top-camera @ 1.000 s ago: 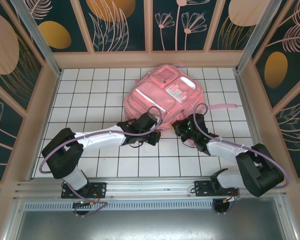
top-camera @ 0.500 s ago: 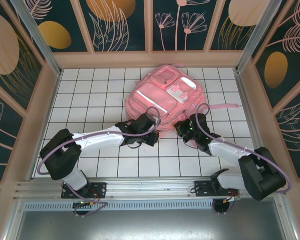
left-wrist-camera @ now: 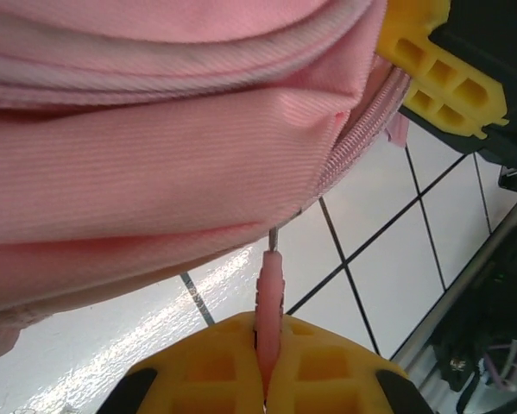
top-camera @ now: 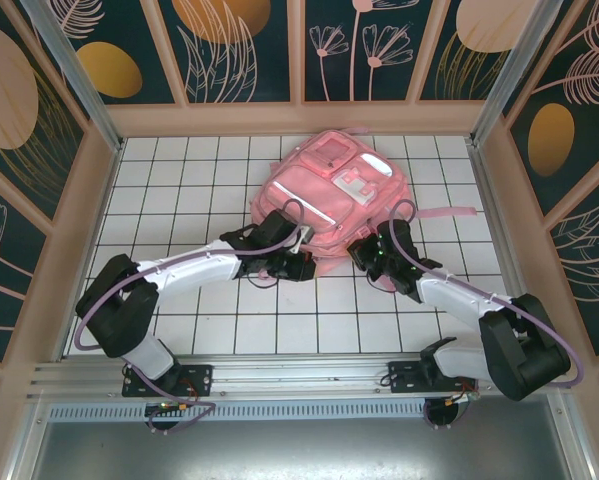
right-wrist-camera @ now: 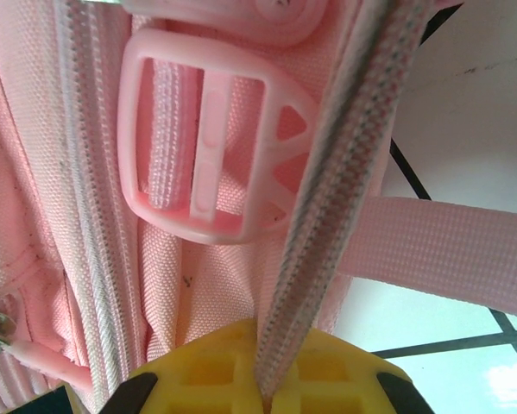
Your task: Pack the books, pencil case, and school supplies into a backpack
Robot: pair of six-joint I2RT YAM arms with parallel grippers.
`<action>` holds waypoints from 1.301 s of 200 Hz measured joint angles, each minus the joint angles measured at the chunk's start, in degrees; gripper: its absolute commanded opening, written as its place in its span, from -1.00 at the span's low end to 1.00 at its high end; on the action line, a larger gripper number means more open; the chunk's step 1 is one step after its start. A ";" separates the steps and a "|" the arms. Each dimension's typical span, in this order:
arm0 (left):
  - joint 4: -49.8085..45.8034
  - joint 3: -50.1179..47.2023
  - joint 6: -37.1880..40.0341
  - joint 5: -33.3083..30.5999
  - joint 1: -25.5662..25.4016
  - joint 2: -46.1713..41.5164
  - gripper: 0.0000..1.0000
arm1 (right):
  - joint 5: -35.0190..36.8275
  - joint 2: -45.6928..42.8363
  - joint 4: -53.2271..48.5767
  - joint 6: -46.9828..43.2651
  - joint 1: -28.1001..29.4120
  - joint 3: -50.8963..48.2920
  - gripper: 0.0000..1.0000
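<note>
Currently the pink backpack [top-camera: 329, 195] lies flat on the table [top-camera: 179, 180], beyond both arms, with its near edge facing the bases.

1. Left gripper [left-wrist-camera: 267, 349]: its fingers are pressed together on the pink zipper pull [left-wrist-camera: 270, 280]. The pull stands straight out of the pinch and joins the backpack just above it.
2. Right gripper [right-wrist-camera: 262, 366]: its fingers are pinched on a grey-and-pink striped band [right-wrist-camera: 344, 155]. The band runs up and away from the fingers, beside the pink plastic buckle [right-wrist-camera: 208, 138]. The close view is poor here. I take the band for the edge of a strap or of zipper tape, but I cannot tell which.
3. Governing relation: the zipper track [left-wrist-camera: 359, 138] climbs from the pull along the backpack's near edge, towards the right arm. In the overhead view both grippers sit on that edge, the left one to the left of the right one, with a stretch of fabric between them.
4. Judgement: the left arm holds the pull, so it is the one to move. Travel should follow the long axis of the track. The right gripper should act as the anchor that holds the fabric taut.
5. Risk: any pull across the track instead of along it could bunch the fabric and jam the slider.
</note>
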 measured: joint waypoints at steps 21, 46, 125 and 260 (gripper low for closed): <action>-0.07 0.00 -0.11 1.77 0.81 0.04 -1.00 | -0.02 0.00 -0.15 -0.68 0.00 0.04 -1.00; -0.28 0.02 -0.02 2.16 0.87 0.68 -1.00 | 0.00 0.02 -1.38 -1.81 0.00 0.61 -1.00; 0.85 -0.15 0.98 2.12 1.01 1.14 -0.74 | -0.94 1.05 -1.42 -3.13 0.07 1.31 -1.00; 15.28 -9.53 -1.62 0.79 1.36 -2.34 -1.00 | -1.27 1.11 -1.42 -1.75 0.07 1.38 -1.00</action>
